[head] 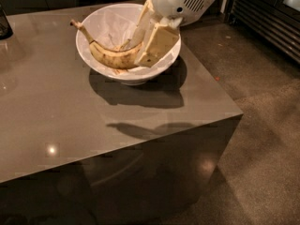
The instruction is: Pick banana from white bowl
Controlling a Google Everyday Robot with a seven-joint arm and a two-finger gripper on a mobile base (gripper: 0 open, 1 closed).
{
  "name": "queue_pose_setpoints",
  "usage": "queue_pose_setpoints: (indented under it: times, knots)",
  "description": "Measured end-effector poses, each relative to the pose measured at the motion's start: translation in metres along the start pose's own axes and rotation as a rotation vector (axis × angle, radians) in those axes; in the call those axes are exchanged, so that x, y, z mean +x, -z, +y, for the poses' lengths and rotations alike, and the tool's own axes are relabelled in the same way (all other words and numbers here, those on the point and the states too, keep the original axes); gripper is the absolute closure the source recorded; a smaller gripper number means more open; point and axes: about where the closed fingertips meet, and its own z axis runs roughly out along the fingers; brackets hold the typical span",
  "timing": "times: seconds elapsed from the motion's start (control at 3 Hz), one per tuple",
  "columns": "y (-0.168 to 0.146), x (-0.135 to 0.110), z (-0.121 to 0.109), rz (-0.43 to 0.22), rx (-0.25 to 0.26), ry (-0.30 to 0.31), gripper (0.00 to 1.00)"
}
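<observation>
The desk (70,125) carries the white bowl (140,75) toward its far right corner. The banana (110,57) spans the bowl, its stem jutting over the left rim. The end effector (139,55) slants down from the far right and grips the banana's right end. Holding that end probably lets a lift clear the rim. The fruit is clear of the lining.

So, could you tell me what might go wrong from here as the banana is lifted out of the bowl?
The gripper, up above the bowl, holds the banana only at one end, so it could pivot and slip out. Its stem reaches over the rim of the white bowl and may snag it.
</observation>
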Motion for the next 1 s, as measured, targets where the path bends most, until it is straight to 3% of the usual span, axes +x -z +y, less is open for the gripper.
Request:
queue_pose_setpoints:
  times: [0.67,1.0]
  knots:
    - [-0.007,-0.023,0.058,-0.048,-0.037,0.010,1.00]
    - [-0.008,-0.023,0.058,-0.048,-0.038,0.010,1.00]
